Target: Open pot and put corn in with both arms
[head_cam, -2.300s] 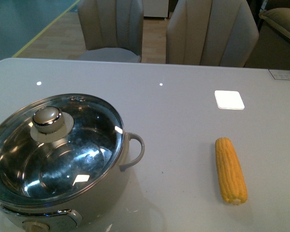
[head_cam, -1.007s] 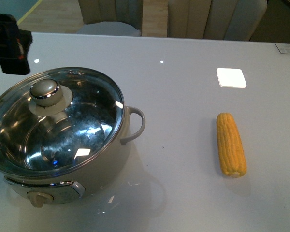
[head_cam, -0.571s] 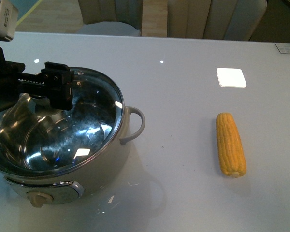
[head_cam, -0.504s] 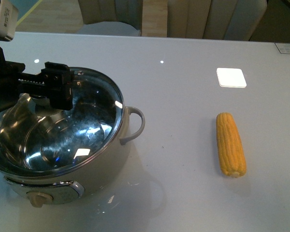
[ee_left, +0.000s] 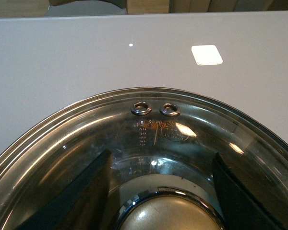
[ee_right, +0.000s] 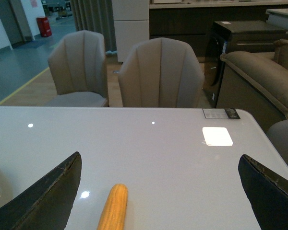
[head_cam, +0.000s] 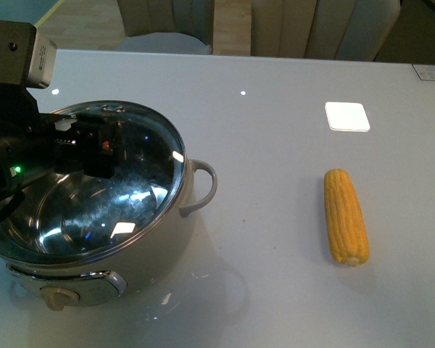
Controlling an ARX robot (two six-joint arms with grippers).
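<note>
Right now the left gripper (head_cam: 94,148) hangs over the pot (head_cam: 156,257), just above its glass lid (head_cam: 141,192). In the left wrist view the left fingers (ee_left: 81,196) are about half open. The lid's round knob (ee_left: 170,215) sits right between them, with a gap on each side. Nothing is pinched yet. I think the next job is to squeeze the knob and lift the lid. So what matters most is that the knob is in the middle of the fingers, not off to one side.

The lid is on, so the pot is shut. The corn (head_cam: 346,225) lies on the table (head_cam: 275,130), well apart from the pot, out past the pot's loop handle (head_cam: 206,185). Its long way points toward the robot and away, not across.

The right gripper (ee_right: 159,158) shows only in its own wrist view. The right fingers (ee_right: 53,191) are spread wide and hold nothing. The corn lies near them, so the right arm looks like the closer one to it.
</note>
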